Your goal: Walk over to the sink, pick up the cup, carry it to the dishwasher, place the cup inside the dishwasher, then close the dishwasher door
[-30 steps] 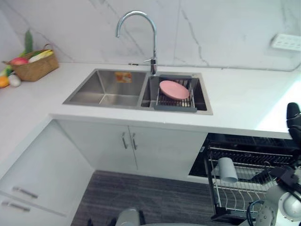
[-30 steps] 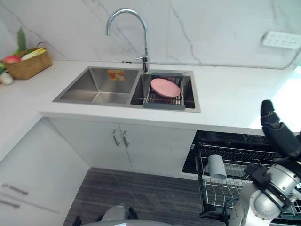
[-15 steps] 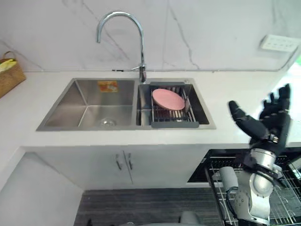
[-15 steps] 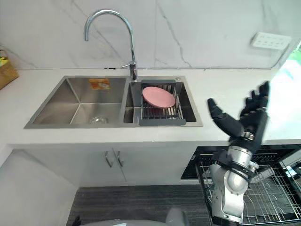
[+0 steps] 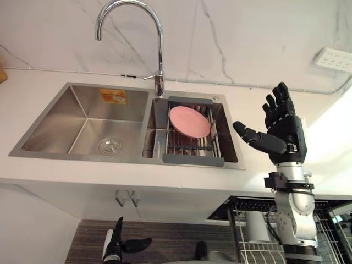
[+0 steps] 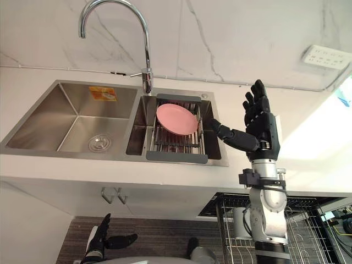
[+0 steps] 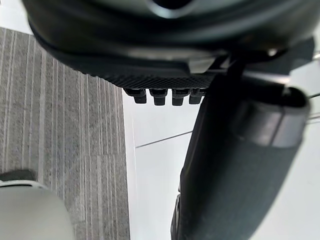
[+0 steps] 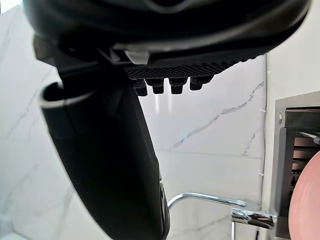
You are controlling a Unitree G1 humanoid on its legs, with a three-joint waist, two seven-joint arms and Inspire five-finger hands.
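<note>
Pale cup (image 5: pixel 254 226), partly hidden, seemingly rests in the dishwasher rack (image 6: pixel 309 237).

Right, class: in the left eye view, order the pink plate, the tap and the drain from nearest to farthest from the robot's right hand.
From the right hand:
1. The pink plate, on the rack, just left of the hand.
2. The tap, at the back edge of the sink, further left.
3. The drain, in the left basin, farthest left.

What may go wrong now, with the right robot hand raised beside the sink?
The open right robot hand is raised close to the pink plate leaning in the drain rack; a reach could knock it. The white cup already sits in the dishwasher rack below, not in the sink, so the robot hand may grab the plate instead.
</note>
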